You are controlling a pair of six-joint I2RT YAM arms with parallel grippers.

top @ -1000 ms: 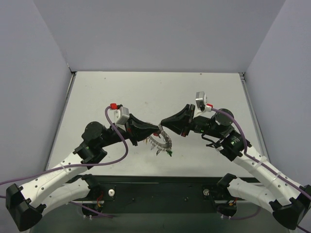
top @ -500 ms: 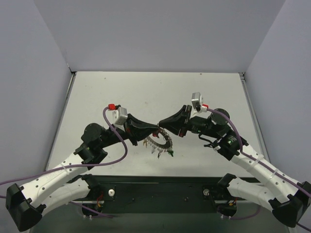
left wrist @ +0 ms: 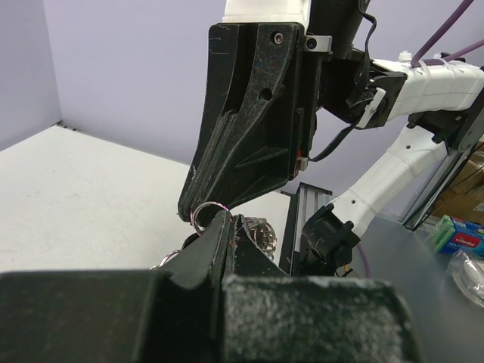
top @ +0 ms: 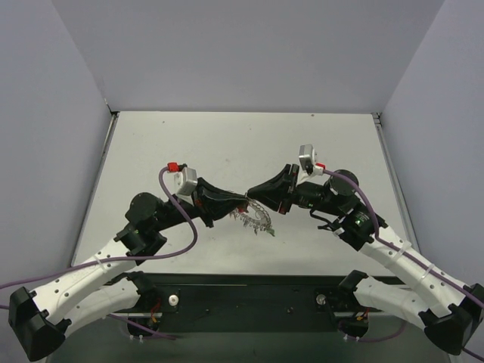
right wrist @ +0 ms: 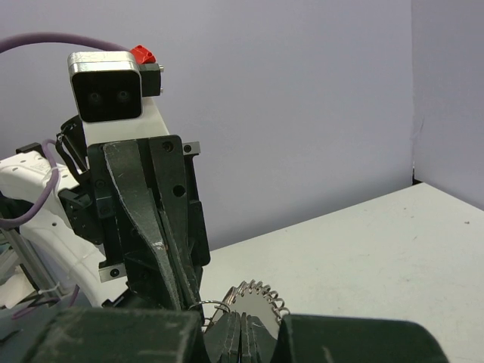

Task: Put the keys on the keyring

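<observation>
Both arms are meeting over the middle of the table, holding the keyring up between them. The left gripper is pinching the ring's thin wire, its fingers pressed together. The right gripper is likewise clamped tight at the wire, though whether on the wire itself or on a key is unclear. Many small silver keys are hanging as a dense fringe along the ring's lower arc, a green tag dangling lowest. No loose key is showing, so threading is probably nearing completion.
</observation>
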